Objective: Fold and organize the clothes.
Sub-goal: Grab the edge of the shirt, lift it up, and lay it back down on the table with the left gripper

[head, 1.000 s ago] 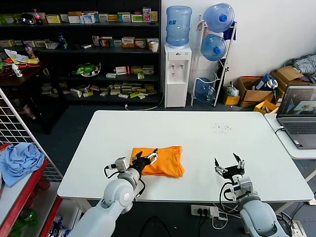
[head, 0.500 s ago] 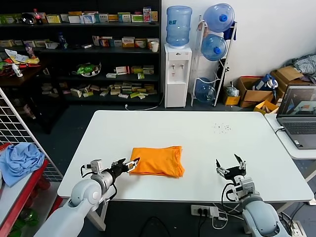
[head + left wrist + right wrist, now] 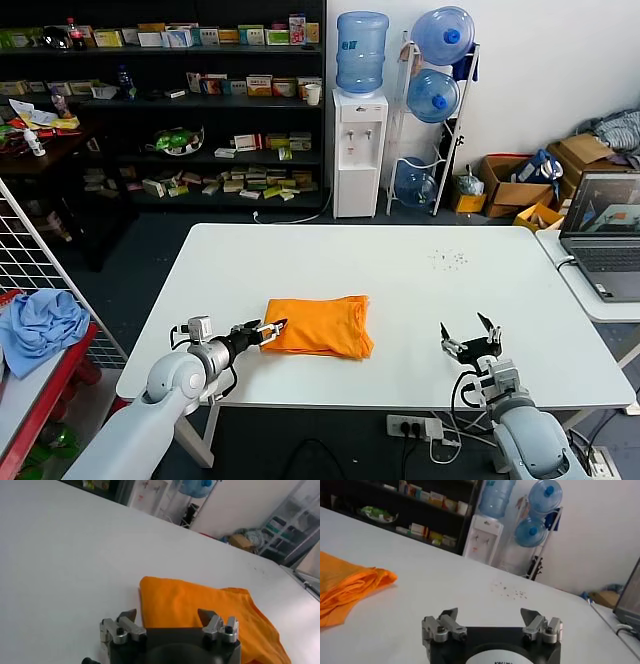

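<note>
Left claw (image 3: 167,616) open beside T-shirt (image 3: 210,610).

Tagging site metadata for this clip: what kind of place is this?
Likely a lab or office storeroom, not a home: a white work table holding a folded orange T-shirt, stocked dark shelves behind, a water dispenser with spare bottles, and a laptop on a side desk.

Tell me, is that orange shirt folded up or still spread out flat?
Folded. The orange shirt lies on the table as a compact, layered rectangle with no sleeves sticking out. The open left gripper sits at its edge.
</note>
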